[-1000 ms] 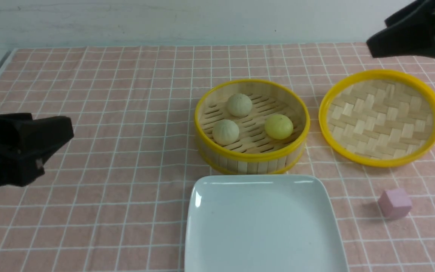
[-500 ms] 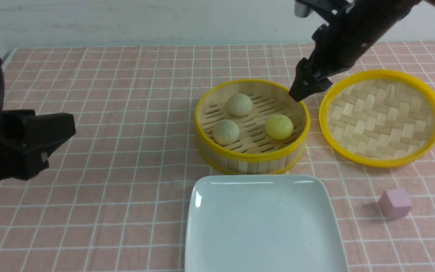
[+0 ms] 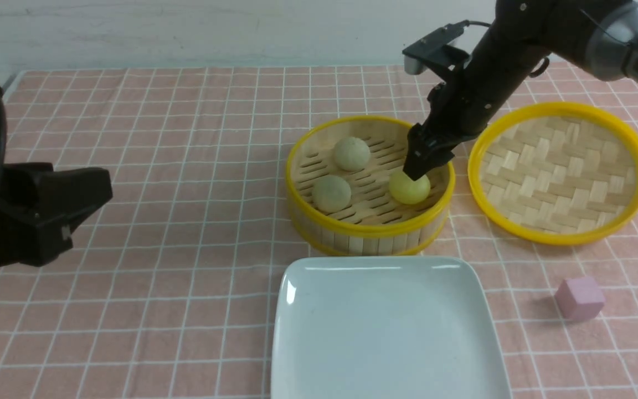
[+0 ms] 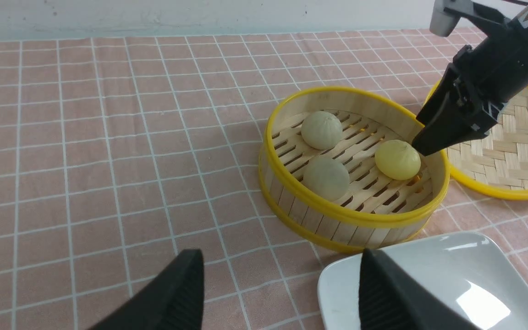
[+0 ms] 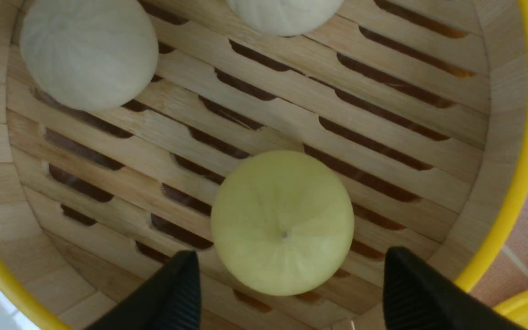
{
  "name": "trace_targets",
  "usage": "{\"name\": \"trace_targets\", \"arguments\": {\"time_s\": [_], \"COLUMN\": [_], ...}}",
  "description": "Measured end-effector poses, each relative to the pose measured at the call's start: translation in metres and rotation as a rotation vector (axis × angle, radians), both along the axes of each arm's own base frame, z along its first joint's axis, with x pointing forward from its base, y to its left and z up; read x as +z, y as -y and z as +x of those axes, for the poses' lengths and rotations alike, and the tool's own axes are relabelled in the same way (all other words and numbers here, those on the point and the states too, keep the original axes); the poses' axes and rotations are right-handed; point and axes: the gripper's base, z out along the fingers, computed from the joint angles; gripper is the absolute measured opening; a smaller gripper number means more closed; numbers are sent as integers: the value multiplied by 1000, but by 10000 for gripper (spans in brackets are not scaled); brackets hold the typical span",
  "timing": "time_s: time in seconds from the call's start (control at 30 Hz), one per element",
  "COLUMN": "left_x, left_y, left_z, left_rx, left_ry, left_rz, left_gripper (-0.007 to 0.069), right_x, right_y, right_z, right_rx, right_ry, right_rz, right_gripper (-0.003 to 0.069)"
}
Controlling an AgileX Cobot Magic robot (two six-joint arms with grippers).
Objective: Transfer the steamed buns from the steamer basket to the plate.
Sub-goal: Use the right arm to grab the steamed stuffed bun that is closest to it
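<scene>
Front view: all three steamed buns (image 3: pixel 351 153) sit inside the steamer basket (image 3: pixel 370 233). None of them is on the plate (image 3: pixel 385 332) yet, so the job has only just begun. The plate lies on the surface (image 3: pixel 186 166) just in front of the basket, on the robot's side, and it has nothing on it.

The right claw (image 3: pixel 421 166) reaches down into the basket from the far right. It points at the yellow bun (image 3: pixel 409 187), which sits on the right side of the basket floor. In the right wrist view the claw is open wide, with one finger (image 5: pixel 172 293) on each side of the yellow bun. The fingers do not seem to touch the bun. The claw holds nothing.

The two pale buns (image 3: pixel 331 193) sit on the left side of the basket floor, one near the back wall and one near the front wall. Nothing is near them.

The left claw (image 4: pixel 280 263) hangs well to the left of the basket. It is open wide too, and it holds nothing.

A woven tray (image 3: pixel 560 172) lies just to the right of the basket. A pink cube (image 3: pixel 579 298) sits in front of the tray, further from the basket.

I think the next step is to close the right claw on the yellow bun, lift it over the basket wall and set it on the plate. After that, the two pale buns need the same trip. So three buns are left to move.
</scene>
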Motion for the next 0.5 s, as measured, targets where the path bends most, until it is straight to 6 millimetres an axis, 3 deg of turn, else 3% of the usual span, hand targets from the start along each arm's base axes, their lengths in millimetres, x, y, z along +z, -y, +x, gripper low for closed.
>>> {"name": "trace_targets", "arguments": {"time_s": [0.27, 0.5], "left_x": [-2, -3], "left_y": [0, 0], "left_z": [3, 4], "left_rx": [-1, -1], "left_ry": [-13, -21], "left_rz": [0, 0], "left_gripper": [464, 460], "right_x": [-15, -26], "right_y": [-5, -6], "right_z": [3, 9], "right_rx": [23, 13], "right_ry": [-25, -22], "right_rz": [20, 19], "right_gripper": [507, 423]}}
